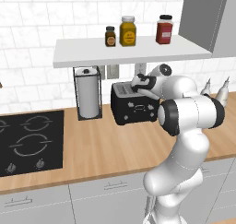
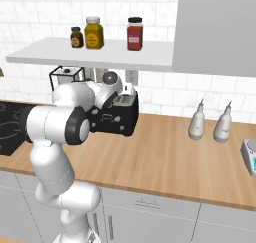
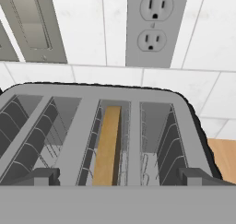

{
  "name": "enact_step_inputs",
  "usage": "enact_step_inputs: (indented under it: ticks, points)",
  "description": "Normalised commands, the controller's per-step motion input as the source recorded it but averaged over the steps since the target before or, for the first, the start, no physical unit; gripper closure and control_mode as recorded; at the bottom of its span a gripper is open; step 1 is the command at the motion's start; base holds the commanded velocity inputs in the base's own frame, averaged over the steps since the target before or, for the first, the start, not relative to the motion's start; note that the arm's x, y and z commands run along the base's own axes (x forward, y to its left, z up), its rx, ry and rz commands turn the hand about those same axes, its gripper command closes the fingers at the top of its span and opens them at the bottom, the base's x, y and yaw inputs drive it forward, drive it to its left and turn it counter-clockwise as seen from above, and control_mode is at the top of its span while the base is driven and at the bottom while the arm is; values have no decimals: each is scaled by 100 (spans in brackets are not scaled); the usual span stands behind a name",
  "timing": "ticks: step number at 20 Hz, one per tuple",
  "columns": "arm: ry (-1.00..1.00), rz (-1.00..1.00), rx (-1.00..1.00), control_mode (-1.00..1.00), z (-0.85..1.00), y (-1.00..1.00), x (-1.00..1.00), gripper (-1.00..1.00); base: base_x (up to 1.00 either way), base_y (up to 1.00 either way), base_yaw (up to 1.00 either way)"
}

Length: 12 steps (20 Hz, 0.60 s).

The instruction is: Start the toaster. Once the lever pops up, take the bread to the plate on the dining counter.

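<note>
Hand view looks straight down into the toaster (image 3: 133, 126): silvery top, wire racks in the slots, and the bread (image 3: 107, 144) standing on edge in the middle slot, tan face showing, sunk between the racks. Two dark fingertips (image 3: 39, 176) sit at the bottom corners, spread wide with only the middle part of the toaster top between them, so the gripper (image 3: 117, 179) is released and holds nothing. Behind the toaster: white tile wall, a grey outlet (image 3: 154, 25) and a grey switch plate (image 3: 30, 22).

Left base view gives the layout the hand camera lacks: toaster (image 1: 133, 109) is a black box on the wood counter (image 1: 106, 147), back against the wall under a white shelf (image 1: 129, 52). Paper towel holder (image 1: 87, 93) stands just beside it on the left, black hob (image 1: 30, 140) further left. Gripper (image 1: 142, 84) hovers at the toaster's top right, partly hidden by the arm's wrist. Three jars (image 1: 127, 31) on the shelf. Bread can't be made out here.

Right base view: the arm covers the toaster's left end and part of its top; most of the front shows. Gripper (image 2: 120, 98) is over the top, fingers not readable from this side. Two pale bottles (image 2: 197, 122) stand well apart to the right on the same counter.
</note>
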Motion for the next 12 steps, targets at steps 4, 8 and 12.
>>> enact_step_inputs:
  ticks: [4,8,12]
  points:
    - [0,0,0,-100,0,0,0,-100,0,0,0]
    - [0,0,0,-100,0,0,0,-100,0,0,0]
    - [0,0,0,-100,0,0,0,-100,0,0,0]
